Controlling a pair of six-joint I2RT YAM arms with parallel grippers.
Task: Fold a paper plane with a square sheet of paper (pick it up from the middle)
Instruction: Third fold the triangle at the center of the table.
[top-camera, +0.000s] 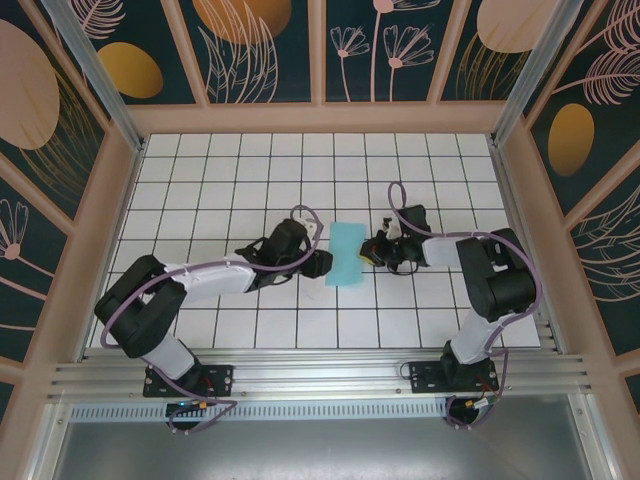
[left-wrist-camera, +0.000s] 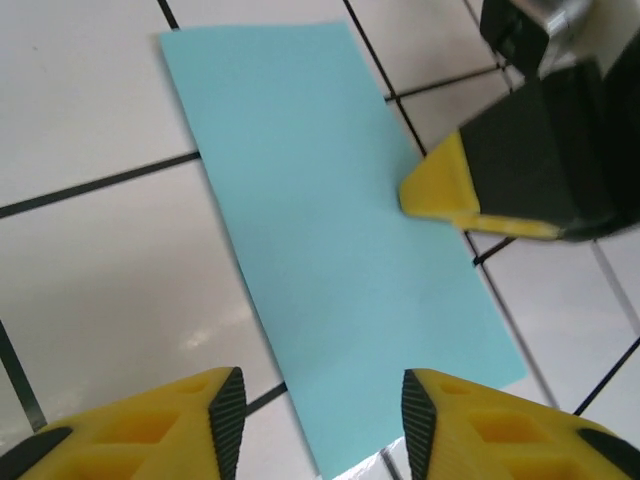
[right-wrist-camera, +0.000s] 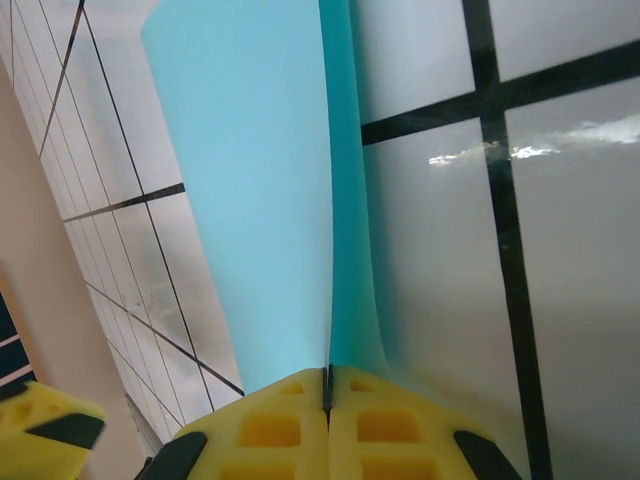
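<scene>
Sheet of paper (top-camera: 346, 253) lies on the table (top-camera: 250, 180) between the arms, apparently folded in half; right gripper (right-wrist-camera: 327, 385) is clamped on one long edge; left gripper (left-wrist-camera: 320, 400) fingers stand apart opposite; keep edges aligned, then press the crease flat.

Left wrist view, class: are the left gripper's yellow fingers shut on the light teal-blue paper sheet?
No, the left gripper stands wide open above the flat paper sheet.

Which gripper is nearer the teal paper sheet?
Right. The right gripper has its fingers shut on the paper sheet at its right edge; the left gripper sits open at the left edge.
</scene>
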